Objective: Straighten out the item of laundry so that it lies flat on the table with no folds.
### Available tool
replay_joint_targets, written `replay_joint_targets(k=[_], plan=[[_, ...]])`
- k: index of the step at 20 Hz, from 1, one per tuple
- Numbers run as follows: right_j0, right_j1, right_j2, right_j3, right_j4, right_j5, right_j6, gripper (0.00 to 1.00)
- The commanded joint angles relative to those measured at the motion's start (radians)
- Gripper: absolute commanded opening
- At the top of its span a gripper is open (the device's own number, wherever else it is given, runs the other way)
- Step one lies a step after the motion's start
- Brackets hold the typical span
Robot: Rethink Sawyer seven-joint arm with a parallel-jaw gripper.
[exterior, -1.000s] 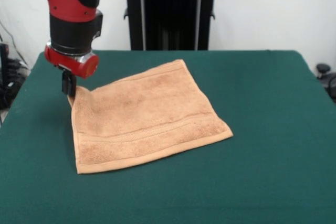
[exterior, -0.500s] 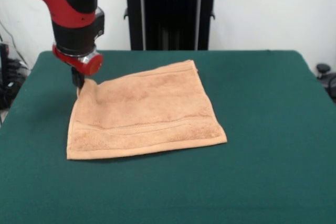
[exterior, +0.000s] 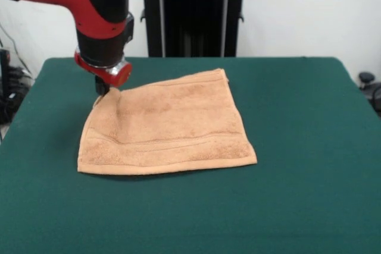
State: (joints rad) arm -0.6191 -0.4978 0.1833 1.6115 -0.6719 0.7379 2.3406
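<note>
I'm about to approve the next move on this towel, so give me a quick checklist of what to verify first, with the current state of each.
1. End effector at the towel's far-left corner: ok.
2. Grip closed on that corner: ok.
3. Towel lying flat: not ok, the held corner is raised with a ridge beside it.
4. Other three corners resting on the table: ok.
5. Towel fully on the table, away from edges: ok.

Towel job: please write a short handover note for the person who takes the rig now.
Gripper: at the towel's far-left corner as the front view shows it, pinching it.
Towel: spread on the green table, band stripe toward the camera.
Done: mostly flat, no fold-over visible.
Left: the held corner is raised with a small ridge beside it; lay it down, let go, check for wrinkles.
</note>
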Motion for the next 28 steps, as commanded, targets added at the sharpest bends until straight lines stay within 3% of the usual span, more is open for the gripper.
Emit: replay_joint_targets(k=[1, 7, 12, 16, 23, 28], plan=[[0.050, 0.119, 0.044, -0.027, 0.033, 0.196, -0.152, 0.00], [0.051, 0.081, 0.043, -0.032, -0.008, 0.181, -0.171, 0.00], [0.091, 0.014, 0.020, 0.007, -0.046, 0.110, -0.116, 0.00], [0.093, -0.042, 0.038, 0.041, -0.162, -0.111, -0.132, 0.00], [0.102, -0.129, 0.055, 0.043, -0.294, -0.253, -0.163, 0.00], [0.073, -0.151, 0.083, 0.041, -0.278, -0.236, -0.207, 0.00]])
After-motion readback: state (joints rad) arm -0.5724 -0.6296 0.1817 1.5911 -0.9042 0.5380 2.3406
